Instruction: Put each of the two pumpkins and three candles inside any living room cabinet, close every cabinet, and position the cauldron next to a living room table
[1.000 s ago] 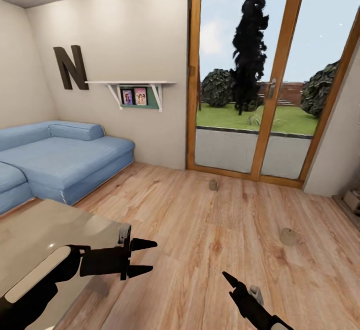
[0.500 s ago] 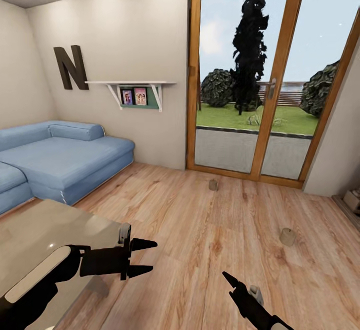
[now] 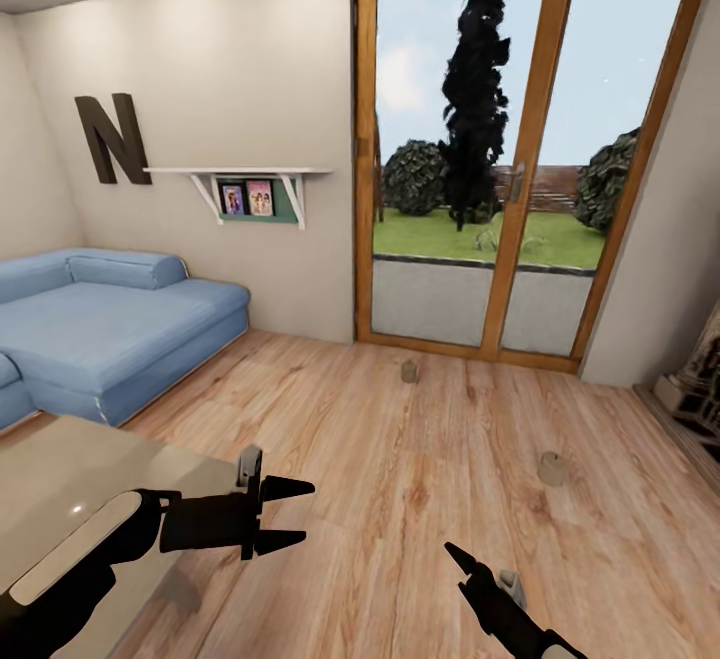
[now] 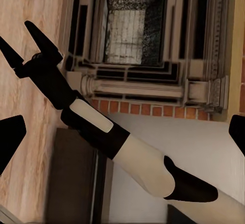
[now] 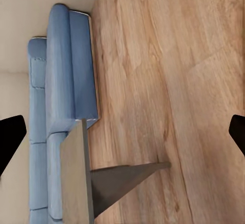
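Well apart, 2 candles (image 3: 408, 371) (image 3: 552, 468) stand on the floor (image 3: 400, 499).

A blue sofa (image 5: 69, 81) stands beside the table (image 5: 76, 183) on wood floor (image 5: 168, 71).

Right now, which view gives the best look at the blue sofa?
The head view: the blue sofa appears upright against the wall, with its seat, backrest and end all readable. The right wrist view shows it sideways as a narrow strip beside the wood floor.
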Controlling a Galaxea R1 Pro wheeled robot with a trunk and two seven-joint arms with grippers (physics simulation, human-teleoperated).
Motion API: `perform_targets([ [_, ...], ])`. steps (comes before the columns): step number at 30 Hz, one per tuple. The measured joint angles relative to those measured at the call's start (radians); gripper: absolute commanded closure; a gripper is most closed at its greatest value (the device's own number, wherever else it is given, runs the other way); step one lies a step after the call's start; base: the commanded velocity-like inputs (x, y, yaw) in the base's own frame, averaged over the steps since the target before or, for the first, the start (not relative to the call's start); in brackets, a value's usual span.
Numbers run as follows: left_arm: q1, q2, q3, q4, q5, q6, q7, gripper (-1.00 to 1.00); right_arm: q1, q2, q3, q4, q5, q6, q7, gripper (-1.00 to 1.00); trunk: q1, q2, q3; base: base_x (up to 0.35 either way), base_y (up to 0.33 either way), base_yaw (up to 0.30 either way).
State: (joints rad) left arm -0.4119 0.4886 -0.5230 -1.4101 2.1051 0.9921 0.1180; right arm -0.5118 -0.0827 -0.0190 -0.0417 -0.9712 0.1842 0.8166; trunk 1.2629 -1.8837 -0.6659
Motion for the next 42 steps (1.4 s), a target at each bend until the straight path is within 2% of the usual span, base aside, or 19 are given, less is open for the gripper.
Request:
perform_targets([
  [15, 0.000, 0.000, 0.001, 0.000, 0.000, 0.000, 0.000, -1.00, 0.000, 0.000, 0.001, 0.000, 0.000, -0.001, 0.000, -1.00, -0.058, 0.105, 0.047, 0.000, 0.000, -0.012],
  [23, 0.000, 0.002, 0.002, 0.000, 0.000, 0.000, -0.001, -1.00, 0.000, 0.000, 0.001, 0.000, 0.000, -0.001, 0.000, -1.00, -0.088, 0.161, 0.072, 0.000, 0.000, -0.205],
  [27, 0.000, 0.002, 0.002, 0.000, 0.000, 0.001, -0.001, -1.00, 0.000, 0.000, 0.001, 0.000, 0.000, -0.001, 0.000, -1.00, -0.088, 0.161, 0.073, 0.074, 0.000, -0.144],
  [35, 0.000, 0.002, 0.002, 0.000, 0.000, 0.001, -0.002, -1.00, 0.000, 0.000, 0.000, 0.001, 0.000, -0.002, 0.000, -1.00, -0.089, 0.161, 0.073, 0.296, 0.029, -0.036],
  [42, 0.000, 0.002, 0.002, 0.001, 0.000, 0.002, -0.001, -1.00, 0.000, 0.000, 0.000, 0.002, 0.000, -0.002, 0.000, -1.00, -0.089, 0.161, 0.075, 0.216, 0.021, -0.238],
])
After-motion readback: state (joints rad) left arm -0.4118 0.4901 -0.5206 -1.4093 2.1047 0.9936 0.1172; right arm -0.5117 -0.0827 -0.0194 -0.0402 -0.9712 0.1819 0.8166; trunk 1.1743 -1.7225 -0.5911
